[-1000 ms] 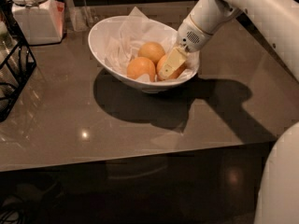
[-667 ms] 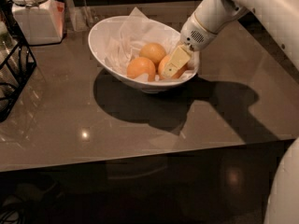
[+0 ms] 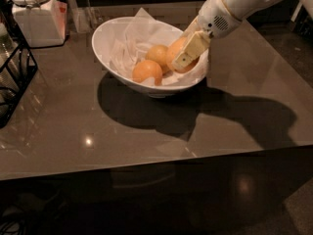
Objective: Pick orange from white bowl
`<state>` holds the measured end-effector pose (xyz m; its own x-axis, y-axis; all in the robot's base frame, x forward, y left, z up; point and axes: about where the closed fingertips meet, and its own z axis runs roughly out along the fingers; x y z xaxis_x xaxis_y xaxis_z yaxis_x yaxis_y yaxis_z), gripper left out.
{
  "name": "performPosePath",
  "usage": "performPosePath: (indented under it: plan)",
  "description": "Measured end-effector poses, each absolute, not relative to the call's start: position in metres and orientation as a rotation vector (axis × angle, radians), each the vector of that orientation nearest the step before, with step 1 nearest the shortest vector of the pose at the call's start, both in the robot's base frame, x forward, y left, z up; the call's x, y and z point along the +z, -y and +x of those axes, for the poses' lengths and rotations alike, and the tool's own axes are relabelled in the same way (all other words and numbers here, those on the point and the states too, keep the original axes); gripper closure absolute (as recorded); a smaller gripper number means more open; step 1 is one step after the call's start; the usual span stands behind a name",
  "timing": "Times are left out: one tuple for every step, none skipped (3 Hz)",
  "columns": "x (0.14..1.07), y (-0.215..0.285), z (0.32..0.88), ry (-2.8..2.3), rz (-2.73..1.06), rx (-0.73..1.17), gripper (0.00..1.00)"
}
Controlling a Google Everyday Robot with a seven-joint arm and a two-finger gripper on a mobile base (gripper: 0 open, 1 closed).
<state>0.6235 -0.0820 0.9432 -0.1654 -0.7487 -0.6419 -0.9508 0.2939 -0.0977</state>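
The white bowl (image 3: 104,44), lined with crumpled white paper, stands at the back middle of the dark table. Three oranges are in it. One orange (image 3: 147,71) lies at the front and one (image 3: 157,54) behind it. The third orange (image 3: 177,58) is on the right side, between the fingers of my gripper (image 3: 185,56). The gripper reaches in over the bowl's right rim from the upper right and is shut on that orange. A cream finger (image 3: 190,49) lies across its front. The held orange sits a little above the other two.
A white lidded jar (image 3: 33,14) stands at the back left. A black wire rack (image 3: 13,77) is at the left edge. My white arm (image 3: 239,1) comes in from the upper right. The table's front edge (image 3: 146,165) runs across the lower middle.
The gripper has risen a little and moved back toward the right rim, bringing the orange up with it. The other two oranges and the bowl have not moved.
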Motion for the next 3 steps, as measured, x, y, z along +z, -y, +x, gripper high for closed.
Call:
performPosePath:
  plan:
    - [0.982, 0.084, 0.599, -1.834, -1.528, 0.398, 1.00]
    - [1.004, 0.098, 0.576, -1.764, -1.473, 0.375, 1.00]
    - [1.003, 0.103, 0.576, -1.772, -1.467, 0.373, 1.00]
